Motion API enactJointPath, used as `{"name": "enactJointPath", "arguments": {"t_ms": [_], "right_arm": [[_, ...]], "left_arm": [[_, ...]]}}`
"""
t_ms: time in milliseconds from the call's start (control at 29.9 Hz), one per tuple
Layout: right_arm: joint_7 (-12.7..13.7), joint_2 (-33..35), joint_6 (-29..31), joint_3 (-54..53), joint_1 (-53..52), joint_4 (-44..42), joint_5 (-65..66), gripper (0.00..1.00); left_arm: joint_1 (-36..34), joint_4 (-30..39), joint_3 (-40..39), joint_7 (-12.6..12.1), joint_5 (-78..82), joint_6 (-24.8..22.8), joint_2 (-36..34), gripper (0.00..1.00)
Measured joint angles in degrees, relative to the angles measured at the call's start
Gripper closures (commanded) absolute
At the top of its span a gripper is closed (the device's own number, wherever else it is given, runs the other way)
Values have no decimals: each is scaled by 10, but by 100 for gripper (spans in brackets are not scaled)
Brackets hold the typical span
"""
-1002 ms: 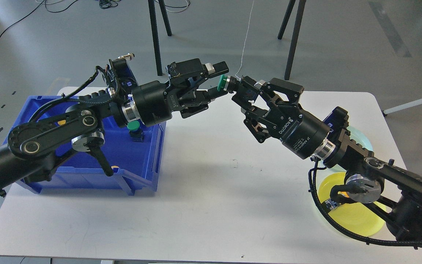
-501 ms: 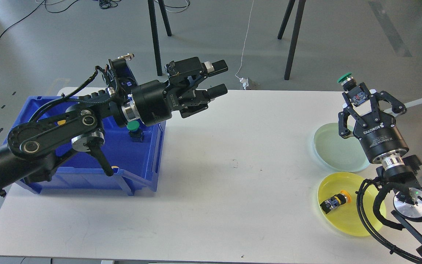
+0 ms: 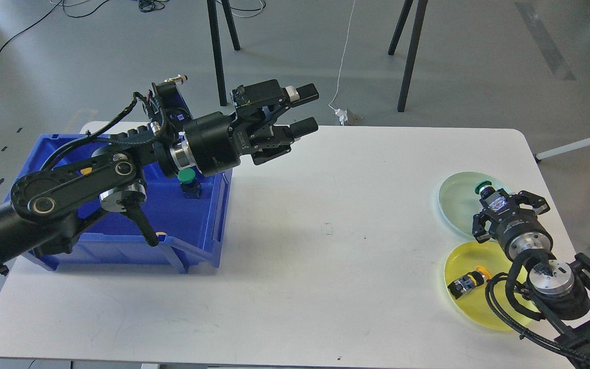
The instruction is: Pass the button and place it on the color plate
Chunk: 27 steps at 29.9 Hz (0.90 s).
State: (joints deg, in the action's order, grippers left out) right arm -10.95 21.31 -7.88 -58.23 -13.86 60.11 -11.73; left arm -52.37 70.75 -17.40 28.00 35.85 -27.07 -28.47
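Now the right gripper (image 3: pixel 497 201) has come down from its raised pose of half a second ago and sits low over the pale green plate (image 3: pixel 454 200) at about 3 o'clock on the bench (image 3: pixel 300 256), its fingers opening around the green-capped button (image 3: pixel 483 188), which is at that plate's right part. Nearest, at 4 o'clock, the yellow plate (image 3: pixel 484 307) holds a black button with an orange cap (image 3: pixel 467 282), lying on its side. At 9 o'clock the blue bin (image 3: pixel 192 246) contains another green-capped button (image 3: pixel 187 180), upright. Farther back, the left gripper (image 3: pixel 302 108) has not moved, its fingers spread apart and holding nothing, hovering toward 11 o'clock.
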Motion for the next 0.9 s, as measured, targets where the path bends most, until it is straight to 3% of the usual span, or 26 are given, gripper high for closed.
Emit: {"name": "enactJointPath", "arguments": {"t_ms": [33, 67, 100, 401, 534, 635, 768, 902], "right_arm": [[0, -2, 0, 0, 0, -2, 0, 37], [0, -3, -1, -1, 0, -3, 0, 14], [0, -3, -1, -1, 0, -4, 0, 0], [1, 1, 7, 0, -1, 19, 4, 1], [0, 30, 23, 0, -12, 78, 39, 1], [-1, 74, 56, -3, -26, 148, 102, 1], [-2, 123, 103, -3, -40, 226, 148, 1], [-7, 158, 201, -3, -43, 252, 172, 1]], "left_arm": [[0, 0, 0, 0, 0, 0, 0, 25], [0, 0, 0, 0, 0, 0, 0, 26], [0, 0, 0, 0, 0, 0, 0, 26], [0, -2, 0, 0, -13, 6, 0, 25], [1, -10, 0, 0, -21, 44, -6, 25], [2, -21, 0, 0, -24, 73, -17, 25], [16, -31, -2, 0, -55, 77, -54, 25], [44, -37, -37, 0, -135, 22, -94, 23]]}}
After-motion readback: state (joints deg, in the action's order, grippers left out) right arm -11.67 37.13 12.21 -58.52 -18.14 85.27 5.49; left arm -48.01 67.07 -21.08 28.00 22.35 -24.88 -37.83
